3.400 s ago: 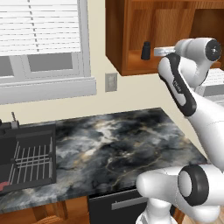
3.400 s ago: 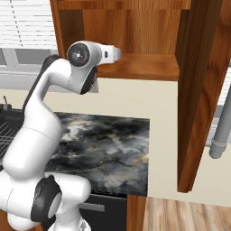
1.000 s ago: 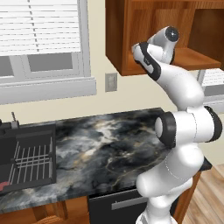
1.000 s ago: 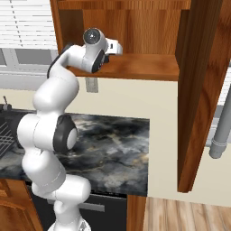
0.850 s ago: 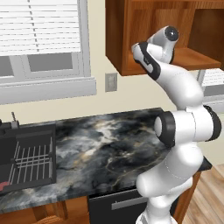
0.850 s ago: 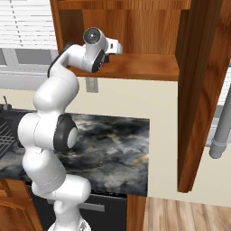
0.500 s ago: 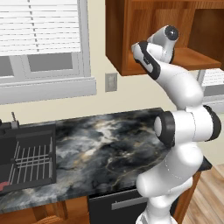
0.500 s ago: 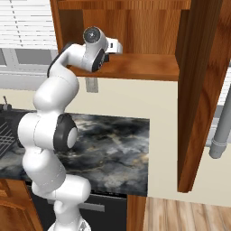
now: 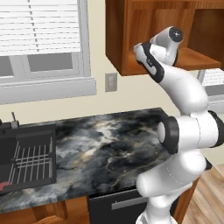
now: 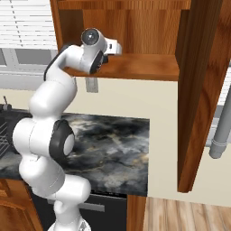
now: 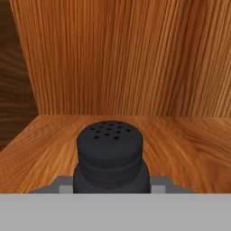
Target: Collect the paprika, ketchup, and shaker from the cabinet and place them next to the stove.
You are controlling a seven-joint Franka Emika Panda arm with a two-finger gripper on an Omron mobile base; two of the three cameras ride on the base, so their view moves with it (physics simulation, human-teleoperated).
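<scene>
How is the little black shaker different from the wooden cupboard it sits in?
The shaker is dark grey-black; the cabinet is reddish-brown wood with grain lines.
The shaker is small and round, with tiny holes in its top; the cabinet is big, with flat walls.
The gripper is shut on the shaker; the cabinet hangs on the wall.

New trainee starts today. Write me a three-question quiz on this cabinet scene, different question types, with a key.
1. True or false: the hand is reaching into the wall cabinet.
2. Multiple choice: what stands right in front of the hand camera? A) a red squeeze bottle B) a dark shaker with holes in its top C) a white mug
3. Fill in: the shaker stands on the cabinet's wooden ____.

Key: 1 true; 2 B; 3 shelf.
</scene>
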